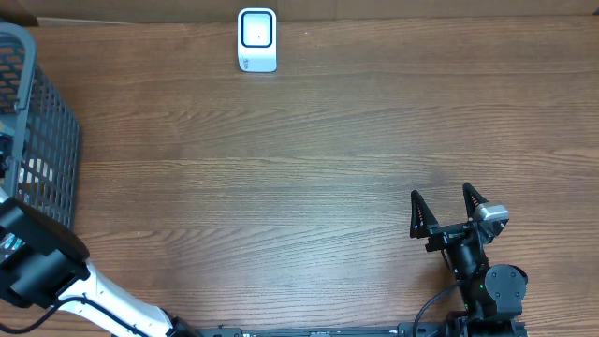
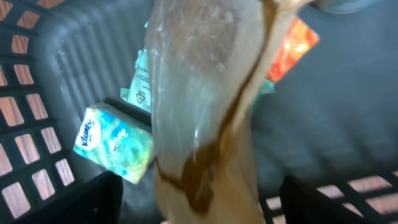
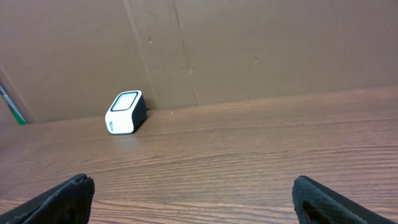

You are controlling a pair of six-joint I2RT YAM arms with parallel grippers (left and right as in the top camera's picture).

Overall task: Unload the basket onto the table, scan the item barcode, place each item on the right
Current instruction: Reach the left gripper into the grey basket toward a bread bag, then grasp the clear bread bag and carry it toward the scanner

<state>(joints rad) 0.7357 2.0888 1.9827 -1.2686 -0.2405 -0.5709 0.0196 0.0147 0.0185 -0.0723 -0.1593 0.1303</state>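
Note:
My left gripper (image 2: pixel 202 208) is down inside the dark basket (image 2: pixel 37 112), open. A clear plastic packet with a tan and brown content (image 2: pixel 205 106) stands between its fingers (image 2: pixel 81 199), with a gap on either side. The packet's barcode does not show. The white scanner (image 1: pixel 257 40) sits at the table's far edge, also in the right wrist view as the scanner (image 3: pixel 126 112) by the cardboard wall. My right gripper (image 1: pixel 442 198) rests open above the bare table near the front right, nothing between its fingers (image 3: pixel 68 199).
The basket (image 1: pixel 42 122) stands at the table's left edge. In it lie a Kleenex pack (image 2: pixel 115 143), an orange packet (image 2: pixel 291 46) and a green-white packet (image 2: pixel 142 81). A cardboard wall (image 3: pixel 249 43) stands behind the scanner.

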